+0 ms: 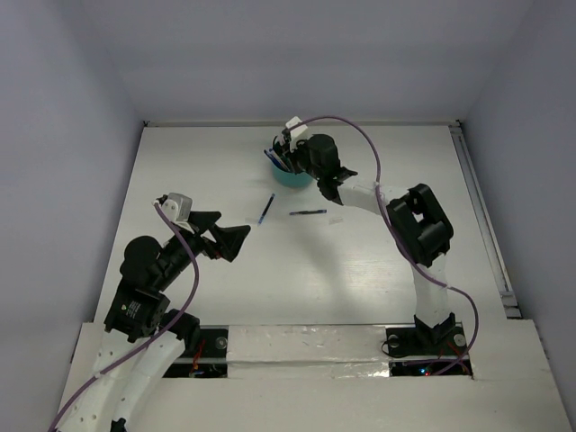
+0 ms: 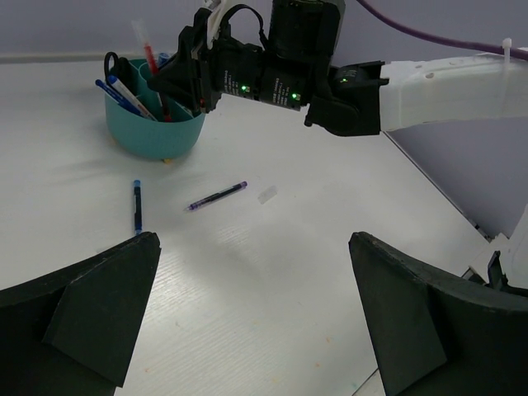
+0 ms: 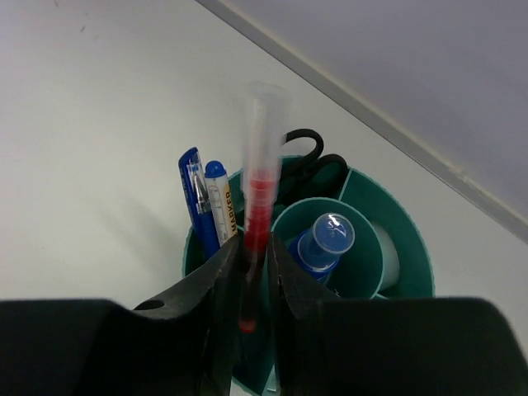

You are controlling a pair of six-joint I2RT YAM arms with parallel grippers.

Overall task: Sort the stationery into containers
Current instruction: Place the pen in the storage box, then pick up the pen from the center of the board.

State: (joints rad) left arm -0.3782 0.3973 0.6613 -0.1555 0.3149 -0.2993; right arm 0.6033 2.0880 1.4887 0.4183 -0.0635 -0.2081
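Observation:
The teal cup [image 1: 292,175] stands at the far middle of the table, with dividers inside. My right gripper [image 3: 252,264] hangs over the cup [image 3: 404,247], shut on a red pen [image 3: 257,198] with a clear cap. The pen stands upright, its tip down in an outer compartment. Blue pens [image 3: 198,198], black scissors [image 3: 309,148] and a blue capped item [image 3: 326,239] are in the cup. A blue pen [image 1: 266,209] and a dark pen [image 1: 308,212] lie on the table in front of it. My left gripper [image 2: 256,239] is open and empty, nearer than both.
A tiny pale bit [image 2: 266,195] lies just right of the dark pen [image 2: 217,195]. The right arm [image 2: 429,91] reaches across the table's far right toward the cup [image 2: 157,132]. White walls close in the table on three sides.

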